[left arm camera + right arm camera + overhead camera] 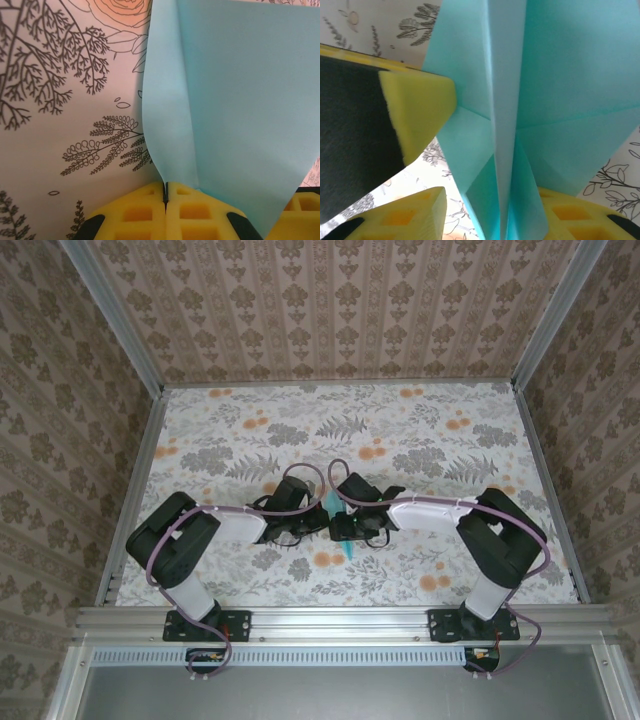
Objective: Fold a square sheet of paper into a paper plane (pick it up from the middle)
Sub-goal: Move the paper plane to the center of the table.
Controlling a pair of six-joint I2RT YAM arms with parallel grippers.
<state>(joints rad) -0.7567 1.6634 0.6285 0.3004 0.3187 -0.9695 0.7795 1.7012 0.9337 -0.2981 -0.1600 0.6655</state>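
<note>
Top view: the partly folded sheet of paper (pixel 347 546) sits at mid-table (pixel 450 440), between the left gripper (pixel 312 524) and the right gripper (pixel 348 526)
Left wrist: the left gripper (pixel 165 192) has its yellow pads pressed together at the edge of a side flap
Right wrist: the right gripper (pixel 492 215) has its pads apart on either side of the creased sheet (pixel 570 75), unclamped
Step, as judged: mid-fold; next the right gripper should grip one flap and crease it evenly

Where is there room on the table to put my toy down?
The far strip of table by the back wall is bare, and both far corners. The middle is crowded: left gripper and right gripper meet at the paper.
</note>
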